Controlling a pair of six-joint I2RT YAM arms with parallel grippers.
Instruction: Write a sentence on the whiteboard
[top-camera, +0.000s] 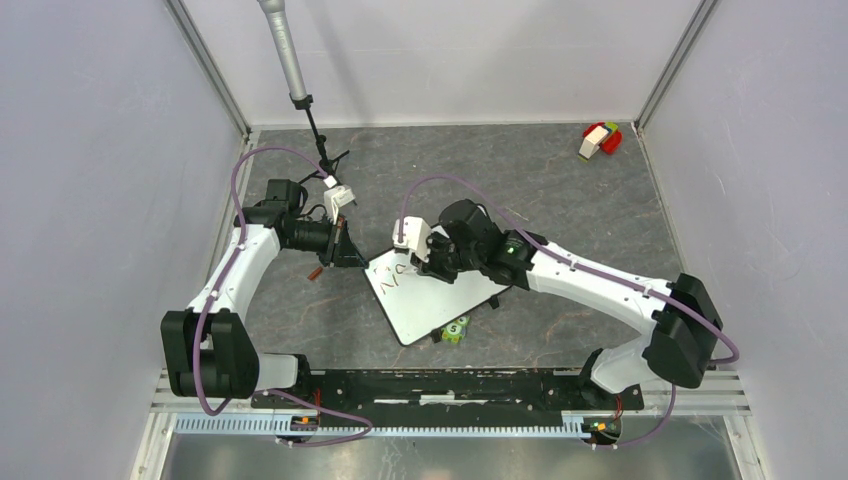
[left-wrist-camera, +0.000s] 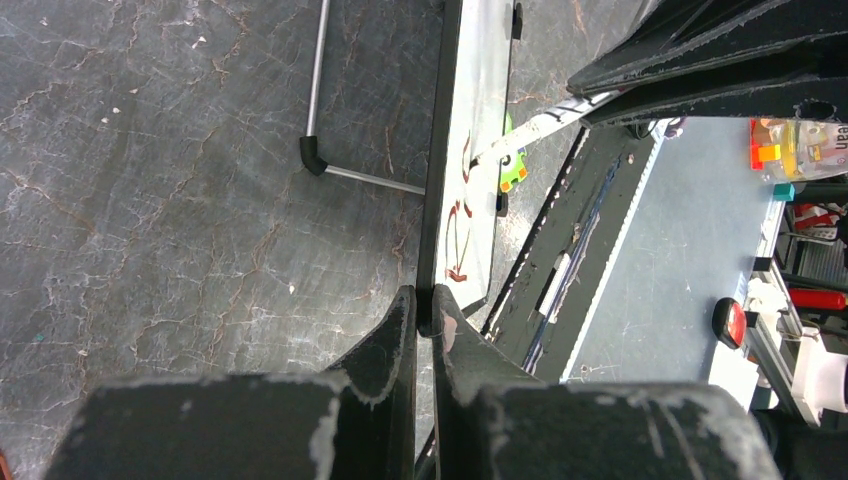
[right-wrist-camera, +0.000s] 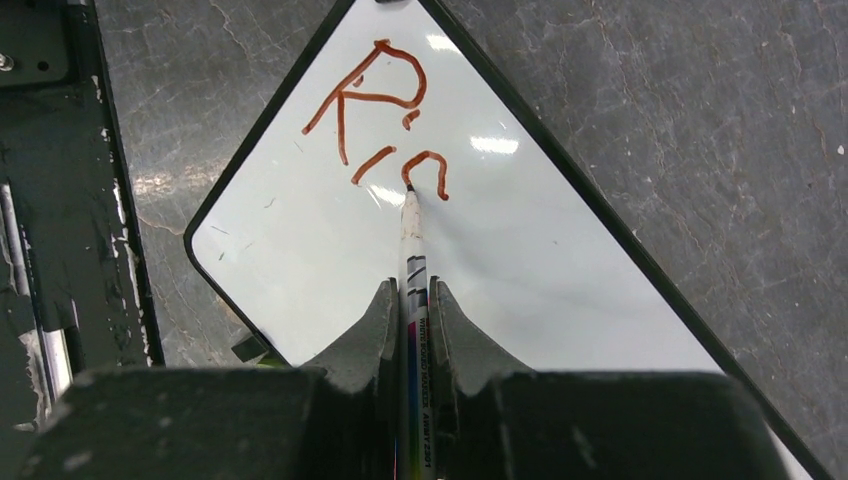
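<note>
A red, white and green block toy (top-camera: 600, 139) is lying in the far right corner of the dark grey marbled surface (top-camera: 570, 190). A green numbered cube (top-camera: 455, 329) is sitting toward the near edge. A grey metal pole (top-camera: 285, 55) is standing at the far left corner.

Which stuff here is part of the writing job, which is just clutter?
In use: whiteboard, marker, left hand clamped on the board's edge, right hand holding the marker.
Lying about: green block beside the board, red and white block in the far right corner.
</note>
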